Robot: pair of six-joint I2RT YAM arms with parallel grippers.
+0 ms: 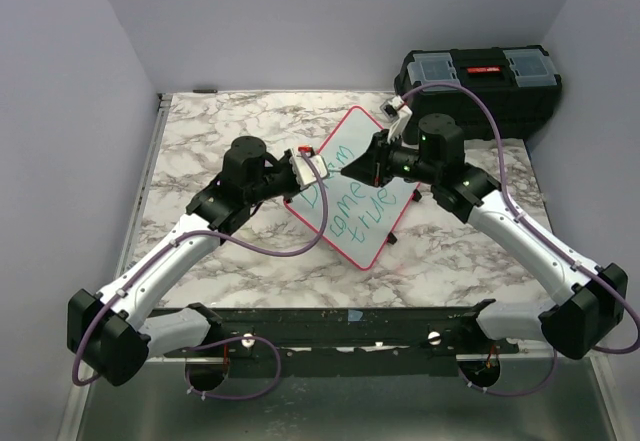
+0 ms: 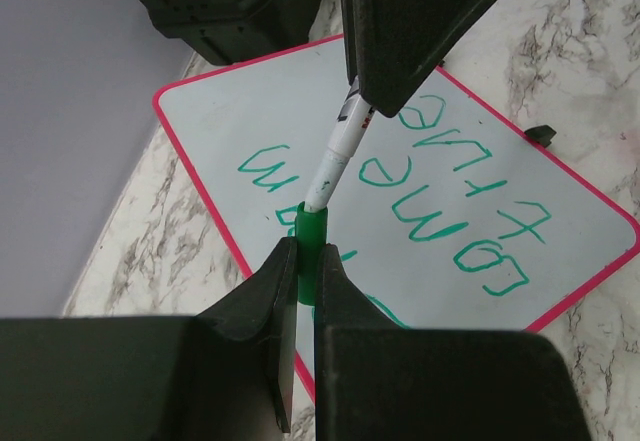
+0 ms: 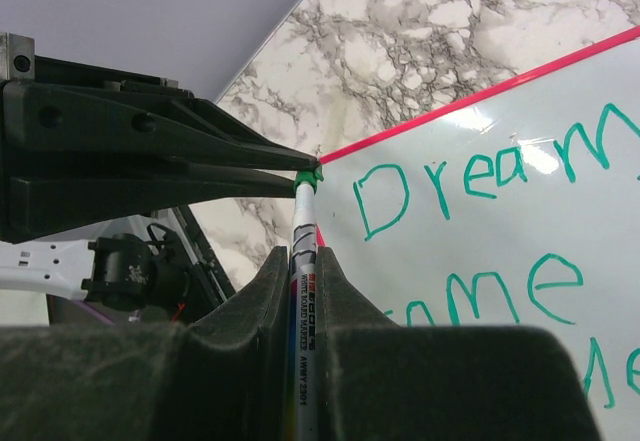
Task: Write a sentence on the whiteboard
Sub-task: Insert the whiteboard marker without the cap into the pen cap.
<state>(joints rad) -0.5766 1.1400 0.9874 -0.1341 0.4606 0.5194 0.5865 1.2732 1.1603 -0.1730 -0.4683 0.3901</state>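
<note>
The whiteboard (image 1: 350,136) lies flat on the marble table (image 1: 220,131), turned so that one rounded corner points toward the arms' bases and the opposite one toward the black toolbox (image 1: 480,76) just beyond it. It is a white rectangle with a thin red-pink rim, and a small black clip (image 2: 541,133) sits just beside that rim on the right-hand edge. The sentence (image 1: 352,206) runs across most of the board in thin green handwriting: "Dream" on one line, then "come true" below it, the letters uneven and slanting with the board. Above the board's left half the two claws meet around a marker (image 2: 335,156). The left gripper (image 2: 308,261) is pinched tight on the green cap (image 2: 311,231) at the marker's end, while the right gripper (image 3: 303,281) is clamped on the white printed barrel. The cap sits on the marker in the left grip. Bare marble shows to the left of the board and along its near side. To the board's right the strip is narrower, crossed by the right arm. Its far corner leaves only a little room before the toolbox, and grey walls stand beyond the table edges to the board's left and rear.
</note>
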